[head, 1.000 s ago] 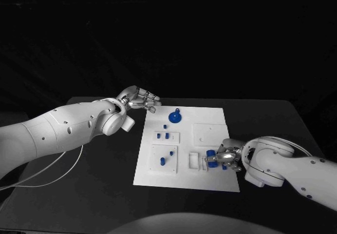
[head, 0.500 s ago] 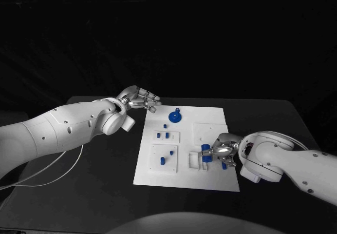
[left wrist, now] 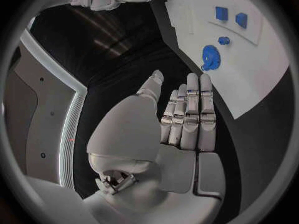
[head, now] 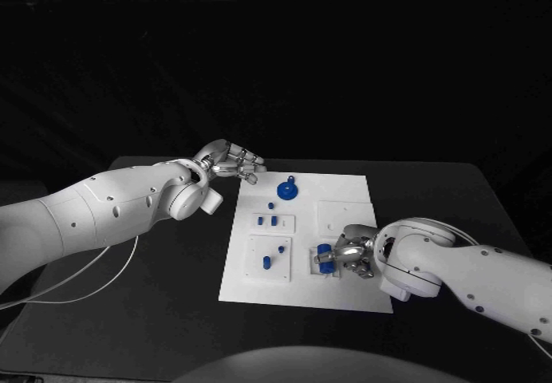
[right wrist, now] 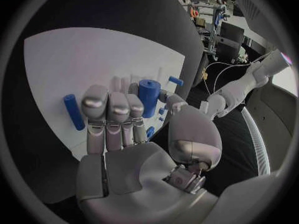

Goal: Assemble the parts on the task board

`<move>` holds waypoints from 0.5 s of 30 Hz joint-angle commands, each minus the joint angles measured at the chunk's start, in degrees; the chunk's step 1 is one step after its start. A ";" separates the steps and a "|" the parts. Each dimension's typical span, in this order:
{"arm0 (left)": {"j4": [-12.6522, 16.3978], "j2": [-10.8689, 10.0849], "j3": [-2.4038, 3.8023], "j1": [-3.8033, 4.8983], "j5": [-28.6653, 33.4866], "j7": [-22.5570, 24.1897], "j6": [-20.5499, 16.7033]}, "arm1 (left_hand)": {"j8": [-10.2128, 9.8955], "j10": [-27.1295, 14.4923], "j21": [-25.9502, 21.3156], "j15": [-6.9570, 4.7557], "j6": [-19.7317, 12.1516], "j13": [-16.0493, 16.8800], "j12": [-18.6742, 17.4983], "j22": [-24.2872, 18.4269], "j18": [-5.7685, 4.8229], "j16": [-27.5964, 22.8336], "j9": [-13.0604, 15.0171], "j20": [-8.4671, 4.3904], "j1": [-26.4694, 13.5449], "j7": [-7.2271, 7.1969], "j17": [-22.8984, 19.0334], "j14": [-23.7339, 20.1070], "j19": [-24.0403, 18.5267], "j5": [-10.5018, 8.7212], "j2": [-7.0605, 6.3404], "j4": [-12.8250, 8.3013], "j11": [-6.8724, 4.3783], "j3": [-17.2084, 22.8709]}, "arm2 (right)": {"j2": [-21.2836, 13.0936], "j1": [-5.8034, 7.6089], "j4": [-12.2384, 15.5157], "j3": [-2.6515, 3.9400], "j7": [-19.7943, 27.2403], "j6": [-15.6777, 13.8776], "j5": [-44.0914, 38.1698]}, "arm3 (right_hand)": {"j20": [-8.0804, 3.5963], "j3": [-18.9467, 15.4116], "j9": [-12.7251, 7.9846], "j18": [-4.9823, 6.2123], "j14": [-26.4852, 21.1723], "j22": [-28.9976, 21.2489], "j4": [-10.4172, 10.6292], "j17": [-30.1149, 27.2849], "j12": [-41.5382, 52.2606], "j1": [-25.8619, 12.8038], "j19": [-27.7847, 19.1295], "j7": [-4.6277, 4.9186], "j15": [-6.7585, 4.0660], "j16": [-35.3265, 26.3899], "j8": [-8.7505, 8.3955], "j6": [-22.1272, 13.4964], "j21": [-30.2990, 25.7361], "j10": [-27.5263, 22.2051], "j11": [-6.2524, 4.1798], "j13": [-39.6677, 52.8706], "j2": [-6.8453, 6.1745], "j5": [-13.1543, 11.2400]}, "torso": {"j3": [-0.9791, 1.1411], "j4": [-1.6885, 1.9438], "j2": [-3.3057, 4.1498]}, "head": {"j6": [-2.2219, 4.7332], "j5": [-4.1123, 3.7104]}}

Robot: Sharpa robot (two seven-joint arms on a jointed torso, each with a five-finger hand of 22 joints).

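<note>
- Moved since the earlier frame: the right hand [head: 348,254] has shifted slightly leftward with a blue cylinder [right wrist: 149,97], and is now seen over the slotted holder near the board's near edge.
- Left hand [head: 230,162] is kept beyond the board's far-left corner, fingers straight and close together, nothing held.
- Cylinder appears gripped between thumb and fingers.
- Blue peg [right wrist: 74,111] lies on the board beside those fingers.

Lighting: dim overall, black surround; the task board [head: 345,209] is the brightest area at centre frame, evenly lit from above with faint shadows. Specular glints on the silver left hand [head: 230,163] and right hand [head: 354,254]. Wrist views: strong fisheye bending at rims, dark circular vignette, near fingers slightly soft.
</note>
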 commanded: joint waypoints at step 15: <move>0.16 0.01 0.01 0.01 0.36 0.14 0.84 | 0.13 -0.45 0.36 -0.06 -0.61 0.08 0.08 -0.25 -0.32 0.35 0.07 -0.06 -0.58 -0.02 0.11 -0.46 0.40 -0.17 0.39 0.48 -0.02 0.00 | 2.58 -0.03 -1.67 -0.53 -0.22 2.60 -3.20 | -0.16 6.36 -0.20 -0.82 0.19 5.25 -7.16 -0.07 -0.27 0.79 3.44 -0.78 -0.31 -0.12 0.22 -0.78 -0.37 0.09 0.00 -0.16 1.46 -0.68 | 0.05 -0.07 0.03 | -0.03 0.48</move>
